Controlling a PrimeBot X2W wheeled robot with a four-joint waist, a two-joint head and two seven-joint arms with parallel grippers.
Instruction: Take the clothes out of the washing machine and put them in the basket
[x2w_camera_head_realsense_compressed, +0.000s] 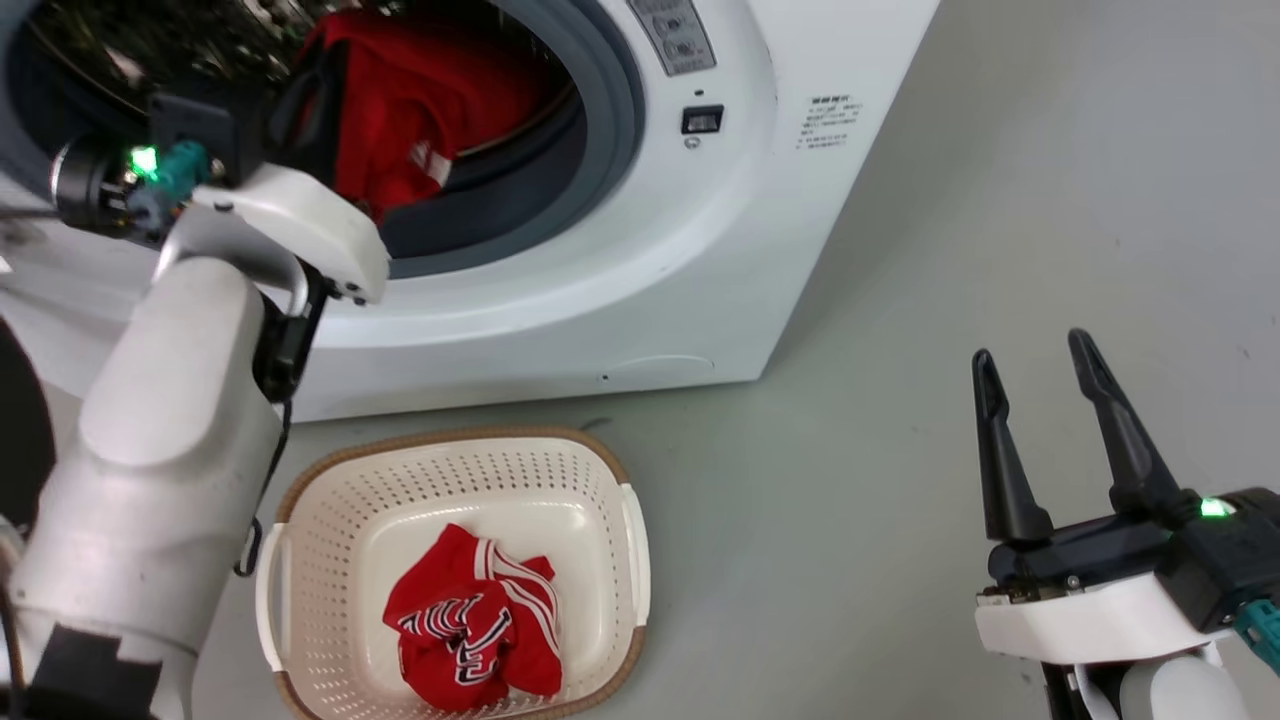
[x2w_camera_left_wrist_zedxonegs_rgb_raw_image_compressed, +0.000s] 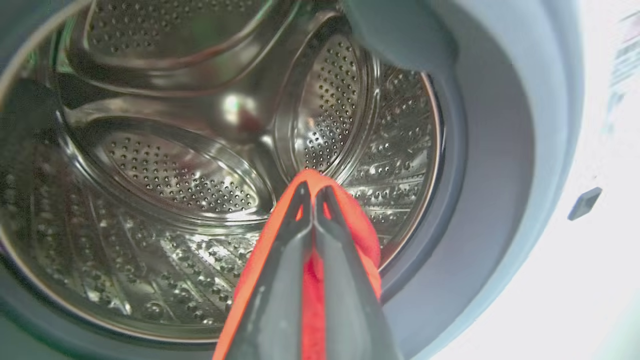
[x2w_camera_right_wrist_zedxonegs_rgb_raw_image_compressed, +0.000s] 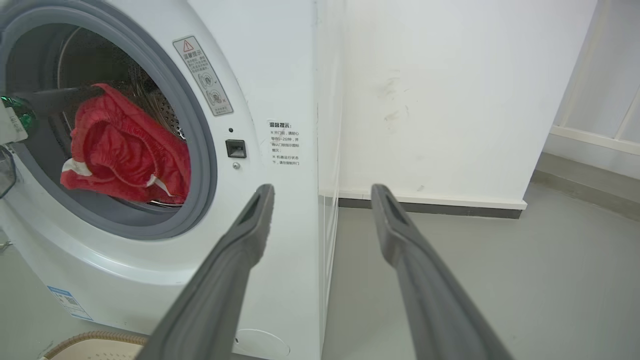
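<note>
- The left gripper (x2w_camera_left_wrist_zedxonegs_rgb_raw_image_compressed: 312, 187), reached into the large white front-loading washing machine (x2w_camera_head_realsense_compressed: 620, 260), is clamped on a fold of the plain red fabric garment (x2w_camera_left_wrist_zedxonegs_rgb_raw_image_compressed: 360, 235), which hangs at the porthole.
- The right gripper (x2w_camera_head_realsense_compressed: 1030, 350) is held spread and empty above the grey floor (x2w_camera_head_realsense_compressed: 900, 300).
- The red jersey with white-and-dark striped trim (x2w_camera_head_realsense_compressed: 470, 620) is laid in the small cream-white perforated plastic basket (x2w_camera_head_realsense_compressed: 450, 437).
- Only a thin fold appears to be pinched, so the cloth could be lost by slipping. It could also be snagged on the grey rubber door ring (x2w_camera_head_realsense_compressed: 615, 90) and dropped short of the basket.
- A red-triangle warning sticker (x2w_camera_right_wrist_zedxonegs_rgb_raw_image_compressed: 202, 75) and Chinese notices are seen on the machine front, too small to be read. The jersey's lettering is crumpled beyond reading.
</note>
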